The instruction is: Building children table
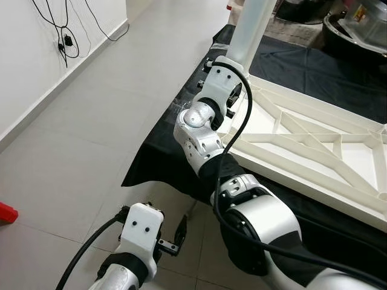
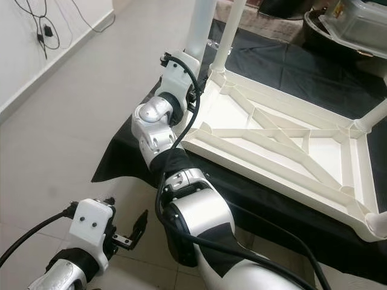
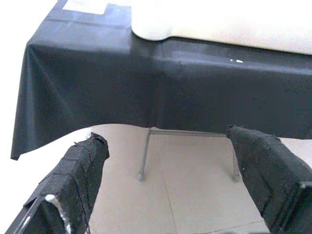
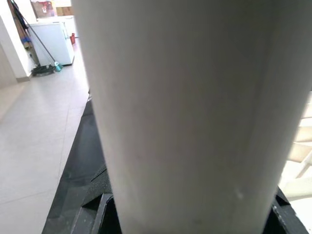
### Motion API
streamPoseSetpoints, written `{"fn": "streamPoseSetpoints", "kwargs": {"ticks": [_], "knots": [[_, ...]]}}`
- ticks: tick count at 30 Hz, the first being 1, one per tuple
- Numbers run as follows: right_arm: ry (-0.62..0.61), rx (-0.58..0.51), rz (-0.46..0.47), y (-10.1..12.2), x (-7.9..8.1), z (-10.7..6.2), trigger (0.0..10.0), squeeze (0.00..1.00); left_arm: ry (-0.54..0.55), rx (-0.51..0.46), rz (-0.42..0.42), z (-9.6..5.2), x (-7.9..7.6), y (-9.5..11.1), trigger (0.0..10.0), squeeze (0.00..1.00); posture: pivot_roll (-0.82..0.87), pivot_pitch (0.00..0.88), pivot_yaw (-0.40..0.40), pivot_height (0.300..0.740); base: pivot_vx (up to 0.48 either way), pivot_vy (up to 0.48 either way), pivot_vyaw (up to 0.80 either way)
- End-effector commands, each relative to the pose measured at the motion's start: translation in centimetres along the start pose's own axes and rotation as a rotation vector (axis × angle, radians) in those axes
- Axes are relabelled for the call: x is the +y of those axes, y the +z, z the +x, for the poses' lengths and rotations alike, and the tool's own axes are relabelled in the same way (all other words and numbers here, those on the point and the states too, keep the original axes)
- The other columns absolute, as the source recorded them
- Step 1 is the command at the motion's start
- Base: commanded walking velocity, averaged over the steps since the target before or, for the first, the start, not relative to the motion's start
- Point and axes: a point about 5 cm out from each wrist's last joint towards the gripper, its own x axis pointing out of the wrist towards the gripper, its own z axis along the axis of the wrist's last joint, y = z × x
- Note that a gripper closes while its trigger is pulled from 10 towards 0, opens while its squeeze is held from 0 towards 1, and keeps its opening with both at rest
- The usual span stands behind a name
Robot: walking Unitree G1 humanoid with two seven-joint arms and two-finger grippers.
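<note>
A white children's table top lies upside down on a table under a black cloth. A white leg stands upright at its near left corner. My right arm reaches to this leg, and my right gripper is shut on it, with a black finger on each side. Another leg stands at the far left corner, and a third at the right. My left gripper hangs low over the floor tiles in front of the cloth, open with nothing between its fingers.
Under the cloth are thin metal table legs. A white wall with hanging cables runs along the left. A red object lies on the floor at the far left. A clear bin stands at the back right.
</note>
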Motion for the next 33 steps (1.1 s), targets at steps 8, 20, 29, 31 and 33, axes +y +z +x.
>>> {"fn": "streamPoseSetpoints", "kwargs": {"ticks": [8,20,29,31,33], "knots": [[-0.07,0.21,0.056,-3.3,-1.0,-0.4,10.0,1.0,-0.034,0.01,0.006,-0.2,-0.6,-0.4,10.0,0.0,0.24,0.183,-0.123,0.74,0.0,0.0,0.0],[0.051,0.154,0.099,-2.9,-0.4,-0.8,10.0,0.0,-0.049,0.021,0.023,0.0,-0.7,-0.8,10.0,0.0,0.23,0.161,-0.114,0.74,0.0,0.0,0.0],[0.15,0.134,0.079,-4.3,-1.5,-0.7,10.0,0.0,-0.05,0.022,0.024,0.2,-0.5,-1.1,10.0,0.0,0.21,0.146,-0.107,0.74,0.0,0.0,0.0],[0.154,0.136,0.075,-4.4,-1.6,-0.6,10.0,0.0,-0.05,0.022,0.025,0.3,-0.5,-1.2,10.0,0.0,0.21,0.146,-0.107,0.74,0.0,0.0,0.0],[0.179,0.147,0.071,-4.8,-1.9,-0.7,10.0,0.0,-0.05,0.023,0.026,0.4,-0.5,-1.3,10.0,0.0,0.21,0.132,-0.106,0.74,0.0,0.0,0.0]]}}
